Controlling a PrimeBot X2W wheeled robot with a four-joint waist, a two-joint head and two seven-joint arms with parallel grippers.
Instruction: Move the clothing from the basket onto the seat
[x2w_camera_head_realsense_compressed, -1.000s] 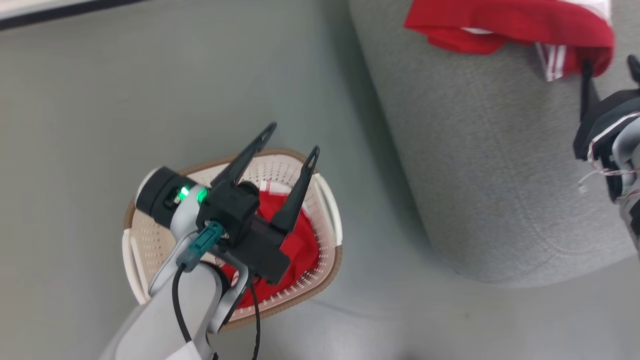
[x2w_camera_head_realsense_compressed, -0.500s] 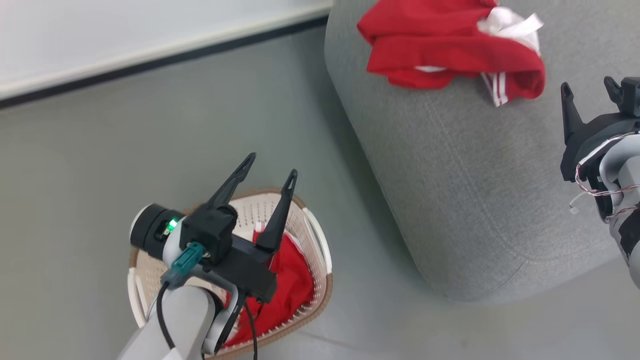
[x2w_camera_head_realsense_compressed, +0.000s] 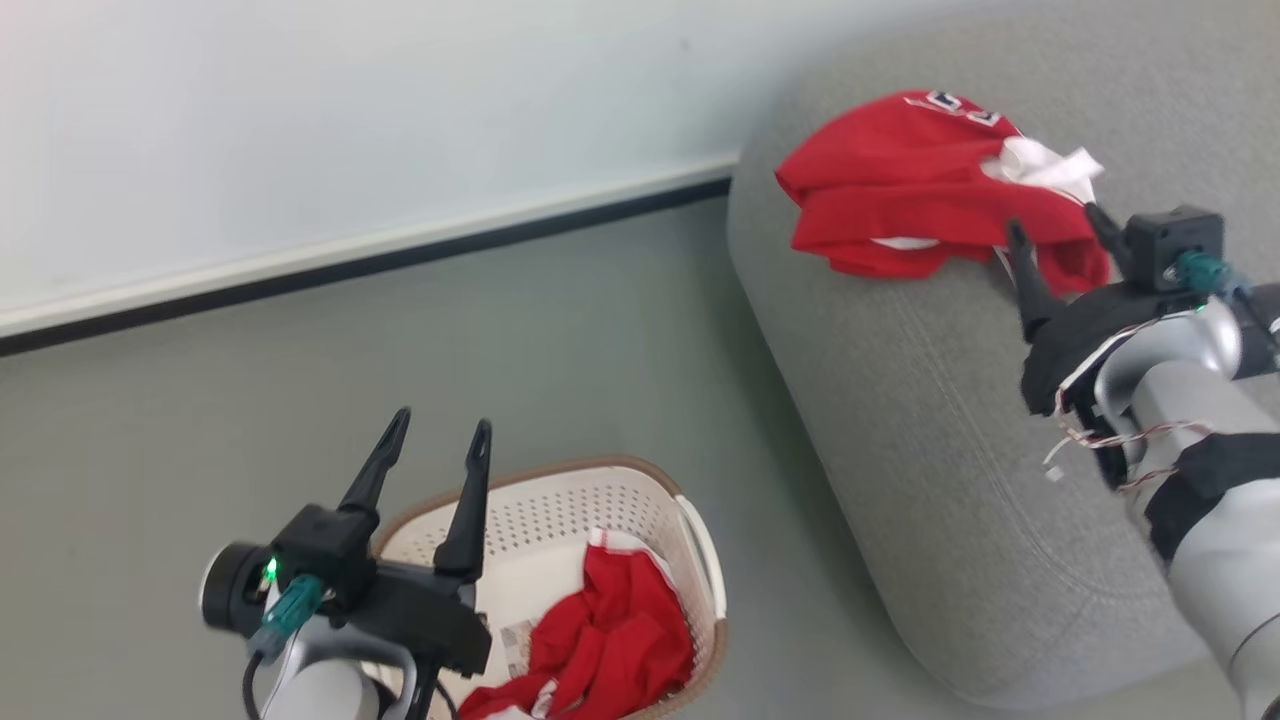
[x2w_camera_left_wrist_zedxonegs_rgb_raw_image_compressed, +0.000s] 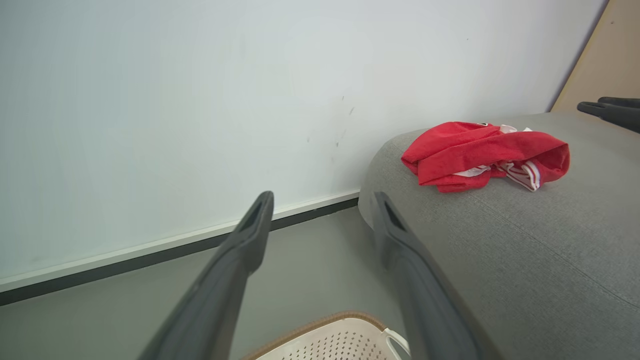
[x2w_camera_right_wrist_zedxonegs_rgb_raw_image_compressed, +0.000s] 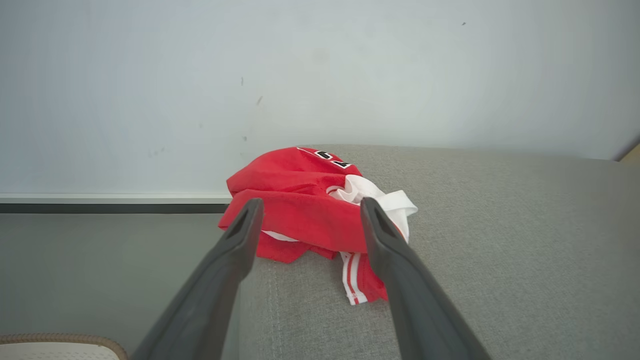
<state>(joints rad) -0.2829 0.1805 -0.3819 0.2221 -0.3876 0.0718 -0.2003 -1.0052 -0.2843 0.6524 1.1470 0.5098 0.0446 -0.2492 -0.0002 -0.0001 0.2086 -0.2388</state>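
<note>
The basket is cut off by the lower edge of the head view; its left wall is hidden behind the left claw. The clothing inside it runs off the same edge. The seat extends past the right and top edges. The number print on the garment lying there is folded and too small to read. The right claw overlaps that garment; contact cannot be determined. The left wrist view crops its fingers at the right edge.
</note>
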